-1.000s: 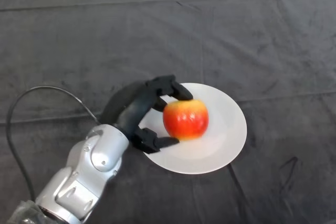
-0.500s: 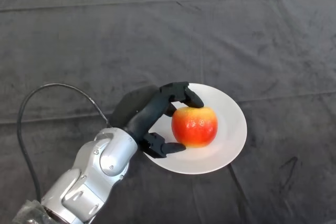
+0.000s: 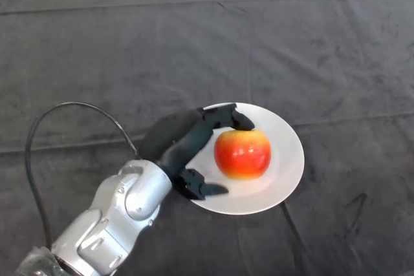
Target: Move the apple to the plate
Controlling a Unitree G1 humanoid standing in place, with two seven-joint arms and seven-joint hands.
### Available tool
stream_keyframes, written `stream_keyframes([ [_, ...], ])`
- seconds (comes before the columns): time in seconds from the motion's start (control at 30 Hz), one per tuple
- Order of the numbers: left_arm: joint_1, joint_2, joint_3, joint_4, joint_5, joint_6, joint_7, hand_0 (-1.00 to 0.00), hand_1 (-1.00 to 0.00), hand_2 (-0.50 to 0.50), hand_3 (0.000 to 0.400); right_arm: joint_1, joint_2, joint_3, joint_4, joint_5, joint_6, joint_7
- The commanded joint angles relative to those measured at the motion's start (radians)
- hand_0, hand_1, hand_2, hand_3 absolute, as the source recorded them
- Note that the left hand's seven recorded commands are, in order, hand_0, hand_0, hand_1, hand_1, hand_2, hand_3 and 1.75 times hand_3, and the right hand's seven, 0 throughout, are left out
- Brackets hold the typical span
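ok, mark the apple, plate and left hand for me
apple [image 3: 242, 153], head view, middle of its red side.
plate [image 3: 288, 153], head view, bare right part.
left hand [image 3: 184, 140], head view, back of the palm.

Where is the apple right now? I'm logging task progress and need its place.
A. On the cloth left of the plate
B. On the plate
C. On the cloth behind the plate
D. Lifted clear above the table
B: the apple sits on the white plate, with the hand beside it, its fingers at the apple's upper left and its thumb apart from the fruit.
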Motion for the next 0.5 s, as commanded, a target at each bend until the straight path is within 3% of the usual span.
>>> stream_keyframes([
  [0.03,-0.026,0.040,0.001,-0.010,0.024,0.007,-0.021,0.00,0.00,0.00,0.000,0.031,-0.005,0.0016,0.013,0.0001,0.012,0.0060],
  [0.3,-0.032,0.071,0.091,-0.063,-0.027,-0.006,-0.030,0.00,0.00,0.00,0.000,0.032,-0.005,0.0014,0.012,-0.0001,0.012,0.0061],
  [0.5,-0.016,0.087,0.181,-0.069,-0.076,-0.057,0.007,0.00,0.00,0.00,0.000,0.033,-0.005,0.0013,0.011,-0.0002,0.012,0.0064],
])
